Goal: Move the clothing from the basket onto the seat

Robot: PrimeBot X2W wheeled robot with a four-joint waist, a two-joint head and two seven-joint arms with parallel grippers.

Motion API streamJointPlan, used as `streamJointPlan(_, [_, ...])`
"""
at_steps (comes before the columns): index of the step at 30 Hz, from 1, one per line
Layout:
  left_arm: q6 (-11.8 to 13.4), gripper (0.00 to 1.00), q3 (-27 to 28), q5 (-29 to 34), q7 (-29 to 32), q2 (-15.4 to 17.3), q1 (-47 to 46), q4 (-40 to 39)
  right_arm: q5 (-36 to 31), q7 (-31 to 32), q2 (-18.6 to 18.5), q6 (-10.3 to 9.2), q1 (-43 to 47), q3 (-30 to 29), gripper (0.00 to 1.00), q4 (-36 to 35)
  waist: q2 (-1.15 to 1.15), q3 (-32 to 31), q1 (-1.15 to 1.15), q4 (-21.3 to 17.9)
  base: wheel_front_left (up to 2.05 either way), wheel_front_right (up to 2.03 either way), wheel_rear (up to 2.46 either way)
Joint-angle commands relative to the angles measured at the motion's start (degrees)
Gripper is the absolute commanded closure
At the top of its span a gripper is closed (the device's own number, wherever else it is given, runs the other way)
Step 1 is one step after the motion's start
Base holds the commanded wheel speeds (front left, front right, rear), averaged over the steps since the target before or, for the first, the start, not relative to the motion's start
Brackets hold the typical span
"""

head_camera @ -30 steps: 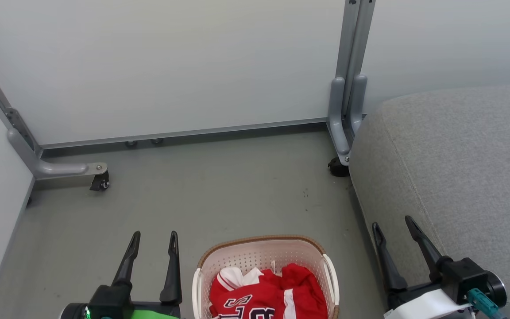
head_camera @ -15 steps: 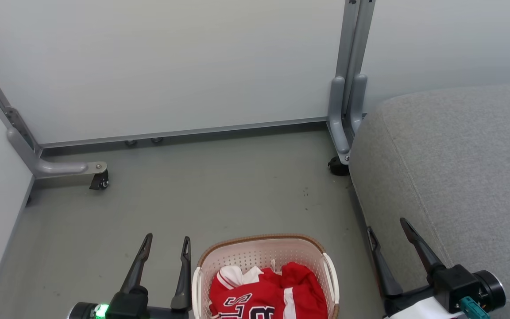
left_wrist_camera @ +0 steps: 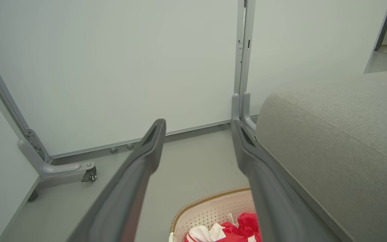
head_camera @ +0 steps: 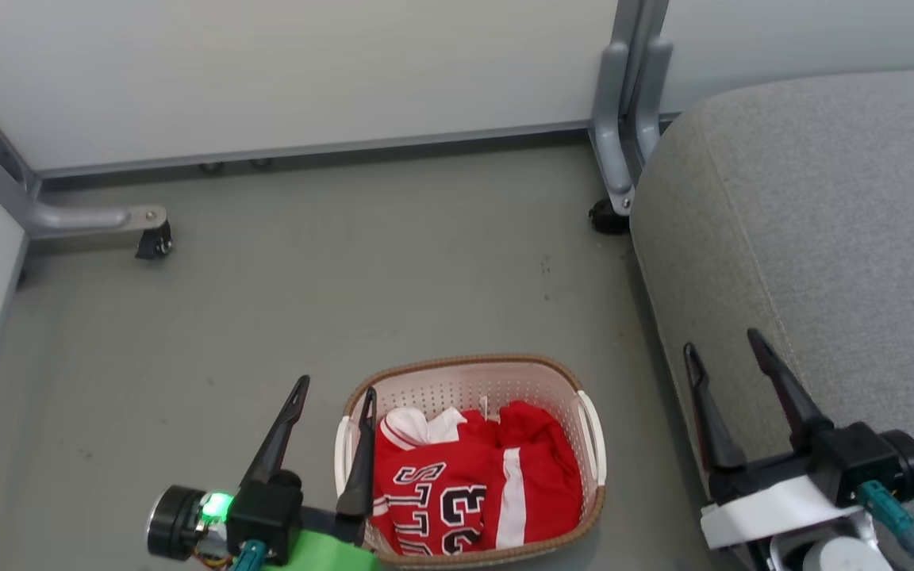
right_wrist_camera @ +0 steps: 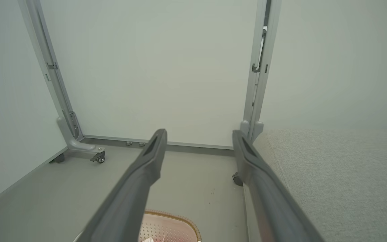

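Observation:
The cream perforated basket [head_camera: 465, 381] with a brown rim stands on the floor at the bottom centre of the head view. Red clothing [head_camera: 473, 484] with white trim and black letters and numbers fills it. The grey seat [head_camera: 822, 222] rises at the right, beside the basket. My left gripper [head_camera: 334, 388] is open at the basket's left rim, its right finger over the rim. My right gripper [head_camera: 723, 342] is open at the seat's front edge, right of the basket. The left wrist view shows the basket [left_wrist_camera: 213, 210], the clothing [left_wrist_camera: 237, 225] and the seat [left_wrist_camera: 341, 141]; the right wrist view shows the basket rim [right_wrist_camera: 170, 222].
White partition panels on grey wheeled feet [head_camera: 100, 216] close off the back and left. Another grey foot with a caster [head_camera: 612, 198] stands against the seat's far corner. Grey floor [head_camera: 385, 270] stretches between the basket and the panels.
The head camera has tilted down, so the whole scene sits higher and more of the basket shows. My left gripper has come right to the basket's rim; my right gripper has stayed at about the same height.

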Motion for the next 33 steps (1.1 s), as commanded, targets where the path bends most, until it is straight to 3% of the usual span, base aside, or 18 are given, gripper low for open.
streamJointPlan(1, [-0.5, 0.0, -0.5, 0.8, 0.0, 0.3, -2.2, 0.9, 0.4, -0.2, -0.3, 0.0, -1.6, -0.7, 0.0, -0.4, 0.0, 6.6, 0.0, -0.3, 0.0, 0.0, 0.0])
streamJointPlan(15, [-5.9, 0.0, -12.4, 8.2, 0.0, 1.8, -27.3, 22.2, 1.1, -0.2, -3.2, 0.0, -14.0, -6.4, 0.0, -4.7, 0.0, 29.3, 0.0, -2.8, 0.0, 0.0, 0.0])
streamJointPlan(25, [-7.0, 0.0, -24.2, 12.6, 0.0, 2.0, -47.7, 45.4, 1.8, -0.2, -2.6, 0.0, -20.6, -5.8, 0.0, -7.5, 0.0, 42.8, 0.0, -6.1, 0.0, 0.0, 0.0])
streamJointPlan(33, [-7.0, 0.0, -35.7, 8.9, 2.4, 1.1, -58.1, 61.7, 2.7, -0.2, -1.7, 0.0, -22.9, -4.5, 0.0, -7.7, 0.0, 48.4, 0.0, -8.6, 0.0, 0.0, 0.0])
